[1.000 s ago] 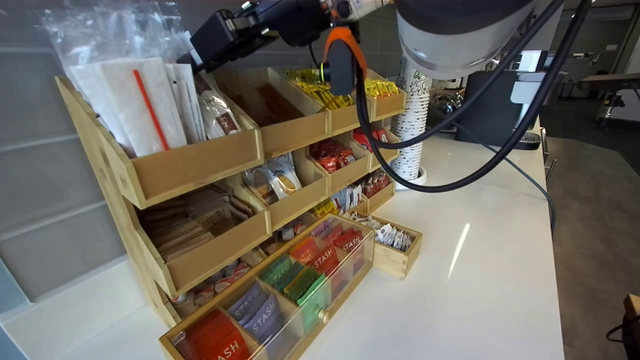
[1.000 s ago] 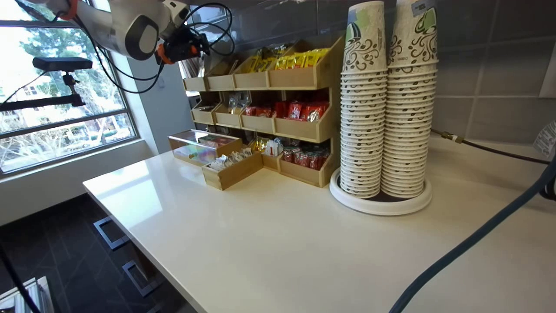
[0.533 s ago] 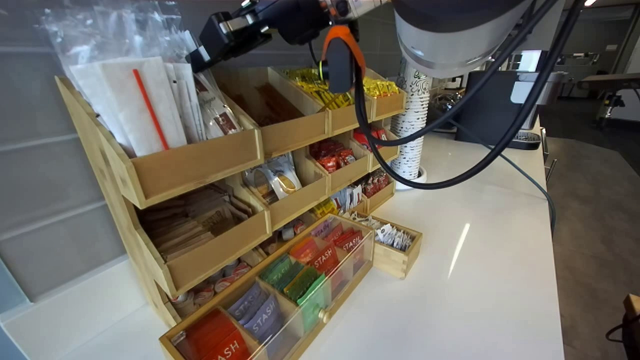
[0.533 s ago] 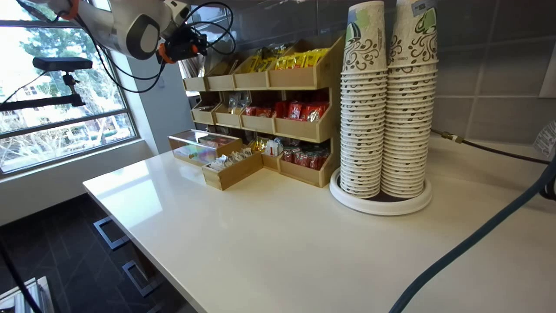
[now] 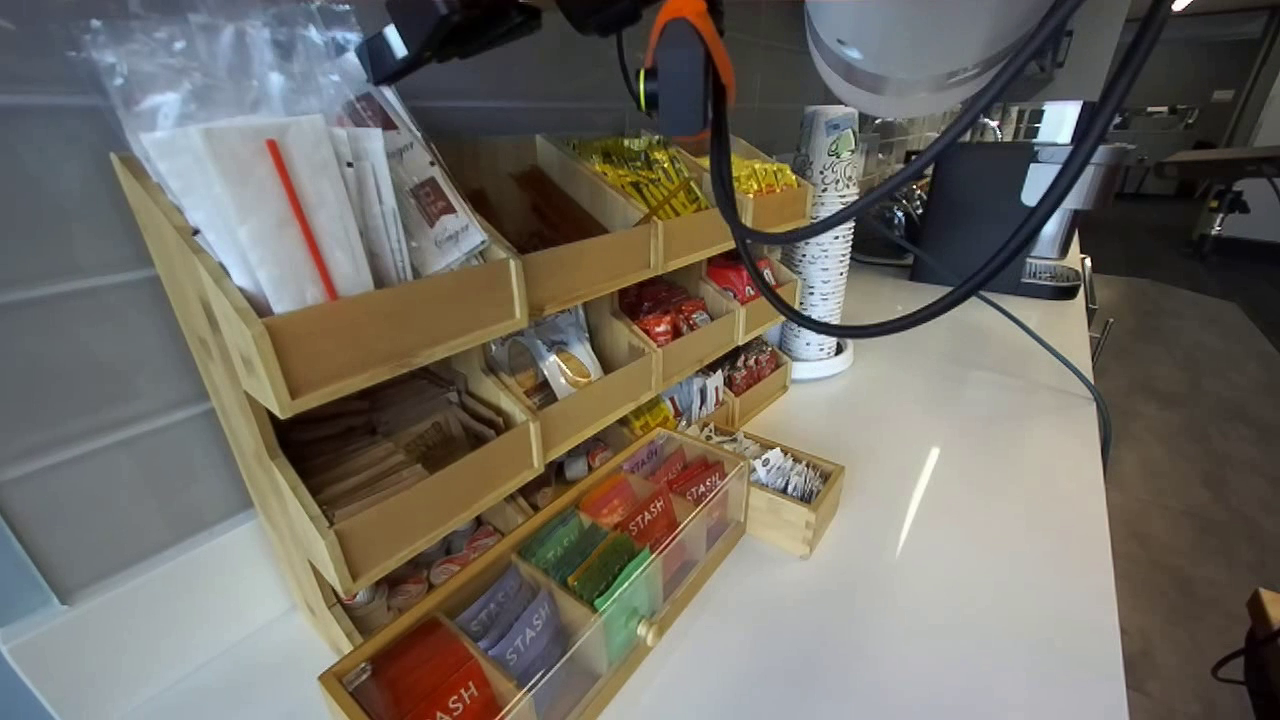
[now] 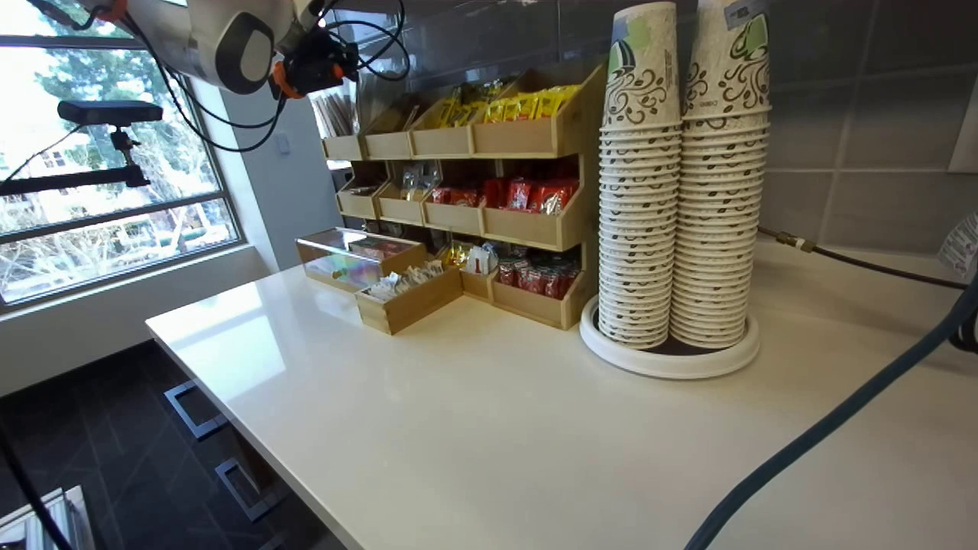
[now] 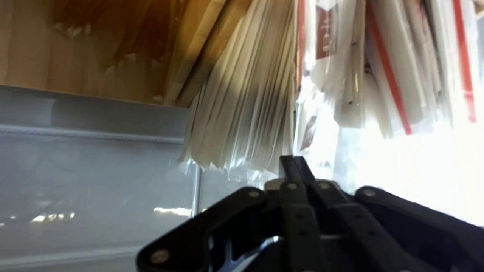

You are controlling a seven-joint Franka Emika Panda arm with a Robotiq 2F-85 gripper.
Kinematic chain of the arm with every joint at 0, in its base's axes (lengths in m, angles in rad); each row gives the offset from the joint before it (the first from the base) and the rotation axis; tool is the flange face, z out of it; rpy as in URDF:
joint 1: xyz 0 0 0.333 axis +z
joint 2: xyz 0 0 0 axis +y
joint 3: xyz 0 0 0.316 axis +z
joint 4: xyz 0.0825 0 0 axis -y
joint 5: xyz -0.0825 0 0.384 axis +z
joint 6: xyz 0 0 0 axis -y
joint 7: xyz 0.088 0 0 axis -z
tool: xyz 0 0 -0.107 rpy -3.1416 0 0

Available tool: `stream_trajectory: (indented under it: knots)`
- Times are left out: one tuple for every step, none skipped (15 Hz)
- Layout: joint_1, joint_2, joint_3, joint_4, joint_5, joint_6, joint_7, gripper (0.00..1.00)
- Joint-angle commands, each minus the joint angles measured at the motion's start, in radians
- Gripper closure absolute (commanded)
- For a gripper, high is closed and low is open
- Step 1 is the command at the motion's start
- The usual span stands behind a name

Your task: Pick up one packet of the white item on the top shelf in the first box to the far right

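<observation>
Jaws together, apparently pinching one packet (image 5: 425,185) by its upper end. Step: likely extraction from bin (image 5: 400,328), above back edge of worktop (image 5: 800,620). Next: should lift fully clear.

1 gripper (image 7: 292,161), jaws together, pinches the end of 1 white packet (image 7: 307,113) with brown print, beside 1 fanned row of pale packets (image 7: 242,102), left; red-striped white packets (image 7: 399,56), right; 1 wooden bin (image 7: 28,56) holding brown items (image 7: 121,34), upper left; grey wall (image 7: 94,173), below.
</observation>
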Motion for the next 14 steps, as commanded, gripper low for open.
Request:
stream_trajectory:
  knots:
    - [-0.069, -0.045, 0.057, -0.021, 0.039, 0.01, -0.022, 1.0]
    - [-0.085, -0.056, 0.065, -0.024, 0.046, -0.003, -0.015, 1.0]
    - [-0.101, -0.064, 0.078, -0.023, 0.059, -0.013, -0.009, 1.0]
    - [-0.117, -0.071, 0.093, -0.021, 0.078, -0.024, -0.005, 1.0]
    - [-0.132, -0.078, 0.107, -0.02, 0.101, -0.04, -0.002, 1.0]
    - [-0.144, -0.085, 0.117, -0.021, 0.123, -0.057, -0.004, 1.0]
    - [-0.159, -0.091, 0.133, -0.019, 0.153, -0.081, -0.01, 1.0]
    - [-0.171, -0.099, 0.149, -0.018, 0.187, -0.115, -0.021, 1.0]
    - [-0.182, -0.108, 0.161, -0.019, 0.225, -0.156, -0.035, 1.0]
    - [-0.19, -0.118, 0.168, -0.025, 0.264, -0.198, -0.053, 1.0]
    - [-0.199, -0.126, 0.182, -0.021, 0.32, -0.241, -0.084, 1.0]
    - [-0.204, -0.139, 0.182, -0.028, 0.364, -0.278, -0.108, 1.0]
    - [-0.209, -0.152, 0.178, -0.038, 0.4, -0.308, -0.131, 1.0]
    - [-0.212, -0.164, 0.172, -0.047, 0.435, -0.335, -0.154, 1.0]
